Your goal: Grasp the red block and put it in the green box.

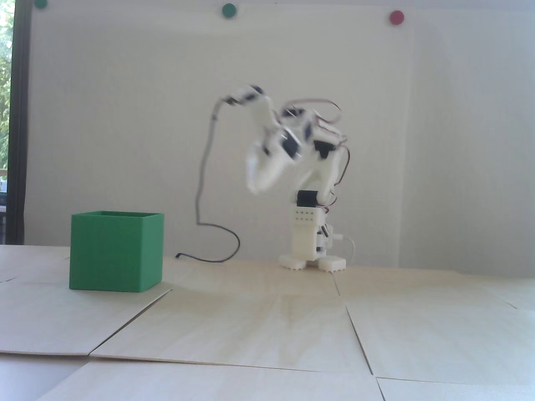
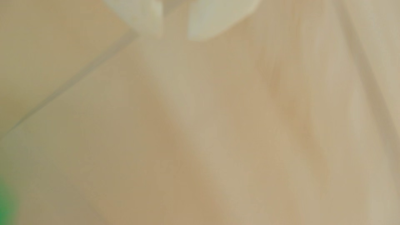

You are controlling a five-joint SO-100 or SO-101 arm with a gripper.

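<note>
The green box (image 1: 115, 255) stands on the wooden table at the left of the fixed view, open side up; only a blurred green patch of the box (image 2: 6, 205) shows at the wrist view's lower left edge. The red block shows in neither view. My white gripper (image 1: 254, 184) hangs in the air to the right of the box and well above the table, pointing down and smeared by motion. In the wrist view the gripper (image 2: 175, 34) is open, a narrow gap of bare wood between its two white fingers (image 2: 207, 21), with nothing held.
The arm's base (image 1: 311, 244) stands at the back middle of the table (image 1: 267, 326), which is made of wooden panels with seams. A dark cable (image 1: 217, 246) loops down to the table between box and base. Coloured dots sit high on the wall.
</note>
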